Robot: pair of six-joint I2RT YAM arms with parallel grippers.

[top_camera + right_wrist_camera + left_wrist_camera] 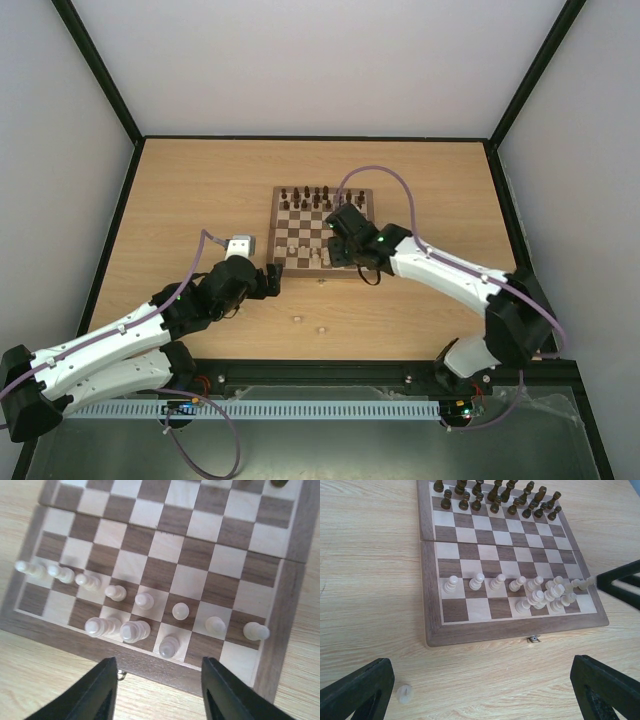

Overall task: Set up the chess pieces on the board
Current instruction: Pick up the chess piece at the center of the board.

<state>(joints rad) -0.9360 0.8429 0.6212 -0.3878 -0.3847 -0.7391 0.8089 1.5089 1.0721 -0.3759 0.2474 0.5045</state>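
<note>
The board [308, 224] lies mid-table with dark pieces on its far rows. Pale chess pieces [520, 586] stand in a row near its front edge, with several more crowded in front of them at the right [545, 600]. In the right wrist view the board [165, 535] shows a pawn row [145, 600] and three back-row pieces [169, 646]. My right gripper [160, 690] is open and empty above the board's front border. My left gripper [480, 700] is open and empty over the table just in front of the board. One pale piece [405, 694] lies on the table by my left finger.
Dark brown pieces [495, 497] fill the board's far two rows. Two small pale pieces [296, 320] [322, 329] sit on the table in front of the board. A metal clasp [534, 639] is on the board's front edge. My right gripper's finger [620, 582] shows at the board's right.
</note>
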